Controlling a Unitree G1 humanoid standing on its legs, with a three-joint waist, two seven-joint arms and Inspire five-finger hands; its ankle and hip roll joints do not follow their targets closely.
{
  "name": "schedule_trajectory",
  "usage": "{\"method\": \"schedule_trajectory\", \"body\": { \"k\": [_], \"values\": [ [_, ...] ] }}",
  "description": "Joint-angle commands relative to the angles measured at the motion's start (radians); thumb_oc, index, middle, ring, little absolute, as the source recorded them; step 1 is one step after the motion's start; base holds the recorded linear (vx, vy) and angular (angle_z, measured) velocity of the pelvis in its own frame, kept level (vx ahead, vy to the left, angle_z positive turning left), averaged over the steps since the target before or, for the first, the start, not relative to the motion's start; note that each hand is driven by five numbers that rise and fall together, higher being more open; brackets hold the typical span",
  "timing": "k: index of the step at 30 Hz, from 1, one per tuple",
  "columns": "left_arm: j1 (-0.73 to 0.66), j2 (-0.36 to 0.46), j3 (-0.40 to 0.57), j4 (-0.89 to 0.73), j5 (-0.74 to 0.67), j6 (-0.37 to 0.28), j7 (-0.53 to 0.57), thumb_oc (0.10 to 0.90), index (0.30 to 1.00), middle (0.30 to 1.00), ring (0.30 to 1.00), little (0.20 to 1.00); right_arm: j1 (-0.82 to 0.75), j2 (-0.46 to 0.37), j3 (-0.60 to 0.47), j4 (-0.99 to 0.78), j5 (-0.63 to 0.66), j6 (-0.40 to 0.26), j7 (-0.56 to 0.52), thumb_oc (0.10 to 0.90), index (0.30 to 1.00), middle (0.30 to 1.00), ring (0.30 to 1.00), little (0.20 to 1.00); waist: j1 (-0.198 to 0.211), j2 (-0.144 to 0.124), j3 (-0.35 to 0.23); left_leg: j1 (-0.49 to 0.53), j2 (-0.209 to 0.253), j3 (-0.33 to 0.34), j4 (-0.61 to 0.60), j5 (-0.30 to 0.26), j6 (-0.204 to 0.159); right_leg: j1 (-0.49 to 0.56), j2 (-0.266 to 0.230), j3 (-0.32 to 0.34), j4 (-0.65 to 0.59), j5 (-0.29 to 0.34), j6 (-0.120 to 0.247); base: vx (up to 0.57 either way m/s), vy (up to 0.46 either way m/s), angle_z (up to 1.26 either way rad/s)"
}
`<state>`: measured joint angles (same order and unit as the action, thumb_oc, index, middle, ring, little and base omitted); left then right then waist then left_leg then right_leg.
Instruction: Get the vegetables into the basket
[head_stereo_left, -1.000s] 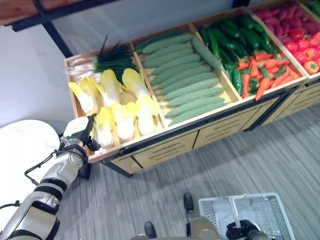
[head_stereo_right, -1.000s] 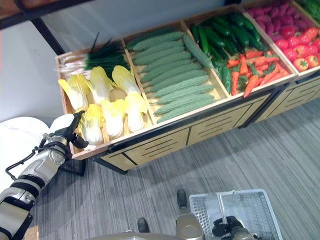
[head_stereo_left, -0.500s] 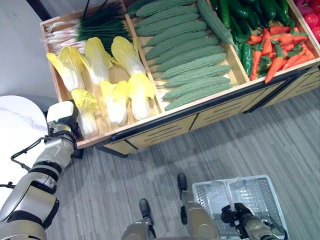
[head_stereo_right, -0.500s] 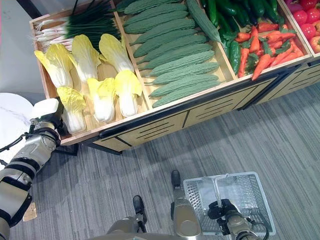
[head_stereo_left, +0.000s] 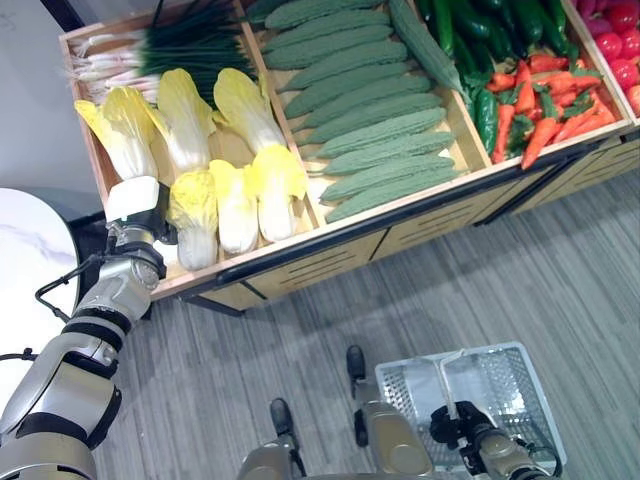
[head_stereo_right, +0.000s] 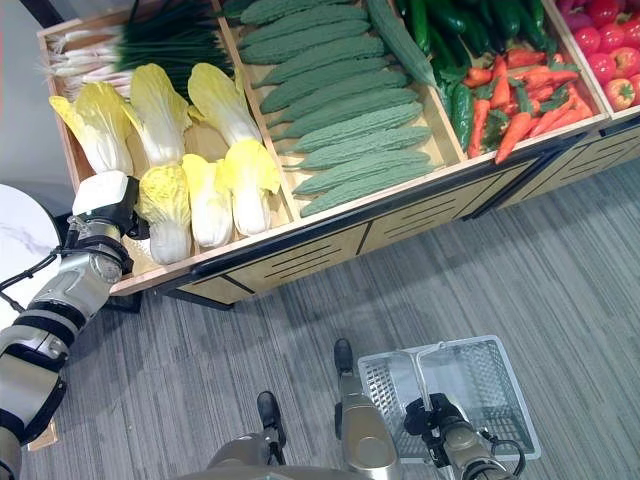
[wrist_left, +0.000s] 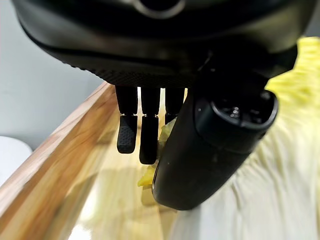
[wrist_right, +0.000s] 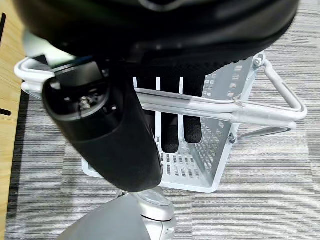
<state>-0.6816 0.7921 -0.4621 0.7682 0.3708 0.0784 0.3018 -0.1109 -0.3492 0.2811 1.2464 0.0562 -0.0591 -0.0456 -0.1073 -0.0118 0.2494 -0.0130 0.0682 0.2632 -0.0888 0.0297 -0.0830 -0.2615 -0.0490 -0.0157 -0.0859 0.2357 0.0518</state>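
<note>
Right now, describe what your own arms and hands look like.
Both arms are silver-grey with black bands at the joints. The left hand is dark with a white boxy cover on its back. The right hand is dark too, with ribbed black fingers and a thick rounded thumb.
</note>
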Motion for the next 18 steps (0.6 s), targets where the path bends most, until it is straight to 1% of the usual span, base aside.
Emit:
{"method": "schedule_trajectory", "body": {
  "k": [1,2,3,7,15,18],
  "values": [
    [0.019,0.009,0.088,-0.110,-0.026,-0.052,0.034,0.400,0.300,0.300,0.300,0.300,0.031,-0.001,0.023,0.011,0.006,-0.002,0.003,0.400,0.300,0.300,0.300,0.300,-0.006,0.017,-0.061,-0.038,0.061,-0.081,0.001,0.032,-0.043,0.041,-0.074,0.022,0.070,-0.122,0.119,0.00,0.000,0.00],
    [0.019,0.009,0.088,-0.110,-0.026,-0.052,0.034,0.400,0.300,0.300,0.300,0.300,0.031,-0.001,0.023,0.011,0.006,-0.002,0.003,0.400,0.300,0.300,0.300,0.300,-0.006,0.017,-0.061,-0.038,0.061,-0.081,0.001,0.032,-0.043,0.041,-0.074,0.022,0.070,-0.122,0.119,0.04,-0.003,0.01],
    [0.084,0.009,0.142,-0.185,-0.030,-0.054,0.035,0.400,0.300,0.300,0.300,0.300,0.042,0.001,0.009,0.013,-0.001,0.005,0.007,0.400,0.300,0.300,0.300,0.300,0.003,0.014,-0.069,-0.024,0.060,-0.084,0.001,0.027,-0.041,0.060,-0.075,0.018,0.065,-0.125,0.118,0.04,0.000,0.06],
    [0.212,0.026,0.251,-0.324,-0.030,-0.057,0.024,0.400,0.300,0.300,0.300,0.300,0.062,0.003,-0.018,0.017,-0.021,0.021,0.017,0.400,0.300,0.300,0.300,0.300,0.022,0.004,-0.091,0.005,0.059,-0.091,0.002,0.014,-0.038,0.102,-0.078,0.006,0.056,-0.135,0.117,0.04,0.000,0.04],
    [0.391,0.035,0.431,-0.534,-0.021,-0.071,0.014,0.400,0.300,0.300,0.300,0.300,0.083,0.009,-0.043,0.027,-0.058,0.040,0.042,0.400,0.300,0.300,0.300,0.300,0.048,-0.017,-0.141,0.056,0.055,-0.104,0.002,-0.008,-0.034,0.173,-0.080,-0.015,0.047,-0.151,0.116,0.02,0.009,0.06],
    [0.430,0.044,0.476,-0.598,-0.014,-0.076,0.008,0.400,0.300,0.300,0.300,0.300,0.086,0.011,-0.043,0.030,-0.067,0.045,0.051,0.400,0.300,0.300,0.300,0.300,0.058,-0.023,-0.157,0.069,0.055,-0.109,0.003,-0.012,-0.032,0.191,-0.080,-0.023,0.049,-0.157,0.115,0.00,0.019,0.14]
  ]
}}
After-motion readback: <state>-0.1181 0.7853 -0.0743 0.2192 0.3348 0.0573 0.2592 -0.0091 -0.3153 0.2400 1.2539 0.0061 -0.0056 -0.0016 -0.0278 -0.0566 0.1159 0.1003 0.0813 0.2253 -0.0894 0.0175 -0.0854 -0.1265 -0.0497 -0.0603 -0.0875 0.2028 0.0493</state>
